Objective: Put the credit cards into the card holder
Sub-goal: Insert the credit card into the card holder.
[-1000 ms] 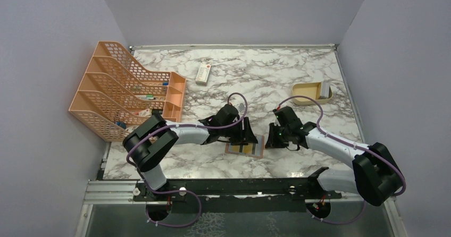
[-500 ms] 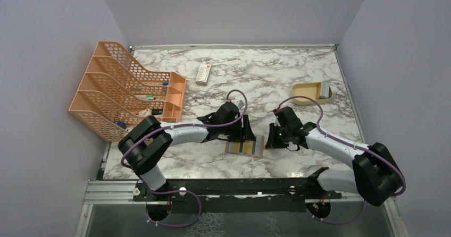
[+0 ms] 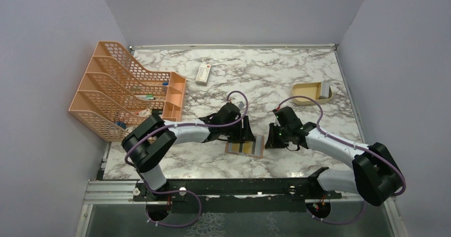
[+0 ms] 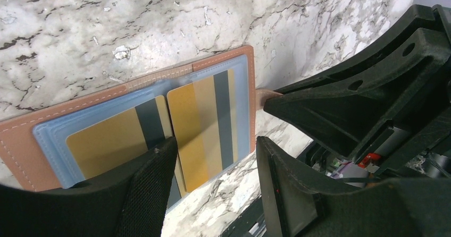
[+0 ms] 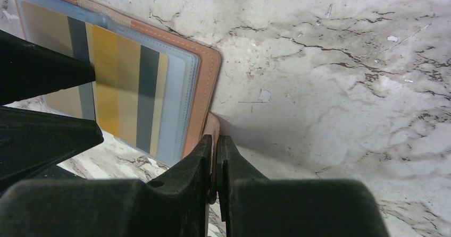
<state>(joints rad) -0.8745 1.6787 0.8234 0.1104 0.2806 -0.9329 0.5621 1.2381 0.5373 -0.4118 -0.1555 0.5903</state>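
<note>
The brown card holder (image 3: 253,151) lies open on the marble, its blue inner sleeves facing up (image 4: 249,83). Two gold-yellow credit cards with dark stripes sit in the sleeves, one on the left half (image 4: 103,141) and one on the right half (image 4: 199,123). My left gripper (image 4: 215,146) hovers open low over the holder's near edge. One of its fingers (image 4: 149,189) rests by the left edge of the right card, with nothing clamped. My right gripper (image 5: 214,141) is shut on the holder's clasp tab (image 5: 213,121) at the right edge.
An orange mesh file rack (image 3: 125,88) stands at the left. A white remote-like item (image 3: 203,73) lies at the back. A tan shallow box (image 3: 308,94) holding a grey card-like piece (image 3: 324,90) sits at the back right.
The left arm has shifted only slightly over the holder. The right gripper has kept its hold on the tab.
</note>
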